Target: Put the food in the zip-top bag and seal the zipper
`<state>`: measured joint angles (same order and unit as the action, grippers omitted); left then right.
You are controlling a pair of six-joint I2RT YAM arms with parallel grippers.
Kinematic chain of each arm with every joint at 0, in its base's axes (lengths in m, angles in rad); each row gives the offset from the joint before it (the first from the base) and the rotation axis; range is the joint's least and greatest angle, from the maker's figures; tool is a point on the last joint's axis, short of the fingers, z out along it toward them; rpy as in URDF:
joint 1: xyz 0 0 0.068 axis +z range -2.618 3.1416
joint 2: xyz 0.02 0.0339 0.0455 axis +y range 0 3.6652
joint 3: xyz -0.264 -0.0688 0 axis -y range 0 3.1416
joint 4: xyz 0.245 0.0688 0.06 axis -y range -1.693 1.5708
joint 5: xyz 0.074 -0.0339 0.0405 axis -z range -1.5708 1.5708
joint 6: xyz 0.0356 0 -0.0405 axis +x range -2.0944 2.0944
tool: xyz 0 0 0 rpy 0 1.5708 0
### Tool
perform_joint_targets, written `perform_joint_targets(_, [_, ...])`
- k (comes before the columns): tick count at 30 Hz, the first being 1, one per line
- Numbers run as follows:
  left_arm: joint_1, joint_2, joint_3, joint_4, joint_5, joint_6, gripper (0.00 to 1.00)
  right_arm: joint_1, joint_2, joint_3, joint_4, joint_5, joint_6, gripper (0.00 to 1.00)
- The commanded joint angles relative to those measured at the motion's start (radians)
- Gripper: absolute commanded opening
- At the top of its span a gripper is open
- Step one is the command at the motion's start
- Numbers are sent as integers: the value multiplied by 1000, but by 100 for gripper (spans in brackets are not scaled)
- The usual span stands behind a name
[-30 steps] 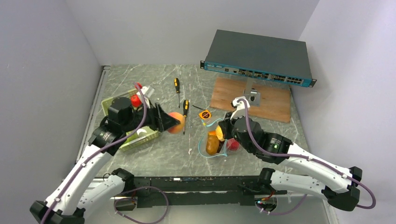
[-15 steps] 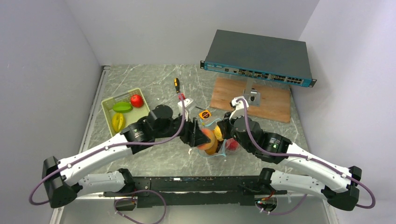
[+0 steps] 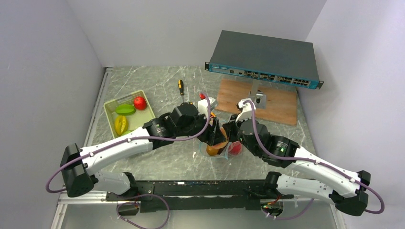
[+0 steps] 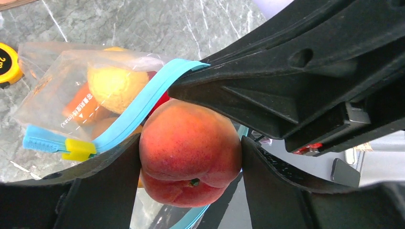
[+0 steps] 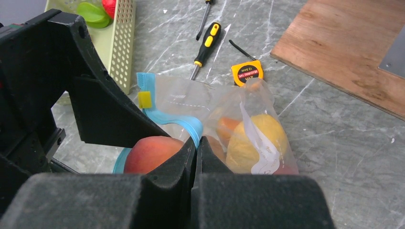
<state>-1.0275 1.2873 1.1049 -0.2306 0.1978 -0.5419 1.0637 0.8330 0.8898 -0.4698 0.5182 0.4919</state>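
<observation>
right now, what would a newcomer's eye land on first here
The red-orange peach gripped in the left hand, right at the open mouth of the clear bag, mid-table. The right hand, shut, pinches the bag's teal zipper beside it. Farther off, a green tray of fruit sits on the left and a grey switch at the back right.

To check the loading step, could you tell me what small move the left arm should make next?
Probably ease the peach deeper through the mouth before letting go: the left gripper holds it at the zipper, not fully inside the zip-top bag, whose edge the right gripper pinches open.
</observation>
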Motion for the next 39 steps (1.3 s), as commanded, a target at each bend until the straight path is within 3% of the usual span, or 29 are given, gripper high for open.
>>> perform_joint_targets(1, [-8, 4, 53, 9, -31, 26, 76, 4, -27, 34, 45, 8, 14, 0])
perform_joint_targets(6, [-8, -27, 23, 35, -34, 25, 96, 3, -29, 29, 46, 12, 16, 0])
perform_joint_targets(17, [-8, -89, 28, -1, -71, 32, 95, 5, -30, 25, 44, 13, 17, 0])
perform_joint_targets(21, [-8, -136, 30, -36, -116, 41, 91, 6, -36, 21, 43, 13, 23, 0])
perform_joint_targets(27, [-8, -229, -22, -168, -195, -1, 70, 3, -43, 21, 42, 18, 22, 0])
perform_joint_targets(29, [-8, -267, -84, -156, -195, -38, 66, 4, -45, 21, 44, 19, 21, 0])
perform_joint_targets(34, [-8, -286, -206, -93, -112, -127, 71, 4, -37, 21, 52, 14, 20, 0])
perform_joint_targets(39, [-22, -253, -288, 31, -42, -201, 58, 5, -36, 20, 53, 9, 20, 0])
